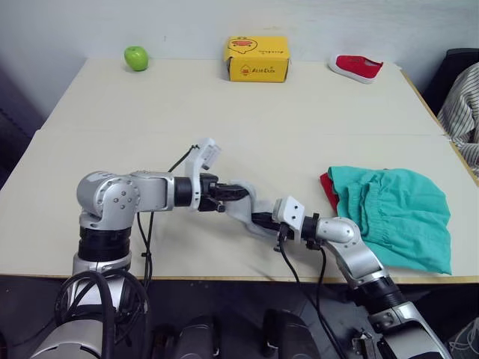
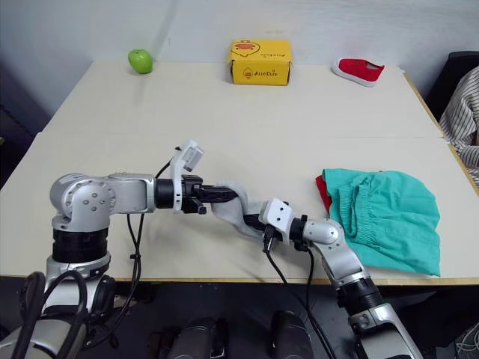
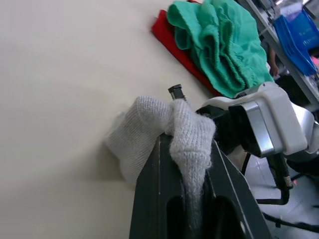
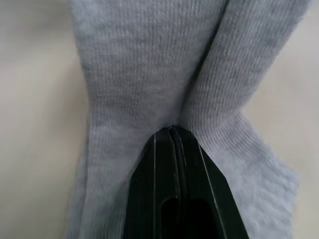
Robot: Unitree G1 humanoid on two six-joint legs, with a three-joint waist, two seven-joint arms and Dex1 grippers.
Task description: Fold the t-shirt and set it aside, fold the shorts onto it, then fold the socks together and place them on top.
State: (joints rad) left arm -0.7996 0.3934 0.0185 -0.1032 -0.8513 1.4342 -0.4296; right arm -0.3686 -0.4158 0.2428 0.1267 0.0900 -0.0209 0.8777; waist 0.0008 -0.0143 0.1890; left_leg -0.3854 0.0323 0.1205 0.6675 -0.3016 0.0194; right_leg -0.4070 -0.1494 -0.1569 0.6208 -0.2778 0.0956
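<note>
Now the left claw is pinched tight on one end of the socks and the right claw is clamped on the other, the grey bundle held between them near the front edge of the surface. Further right, the shorts lie over the t-shirt by the right edge. I'd judge it the last step: next, let go with the left claw and grip the socks again to keep folding them.

A cream table stands against a pale wall, with dark floor beneath its near edge.
</note>
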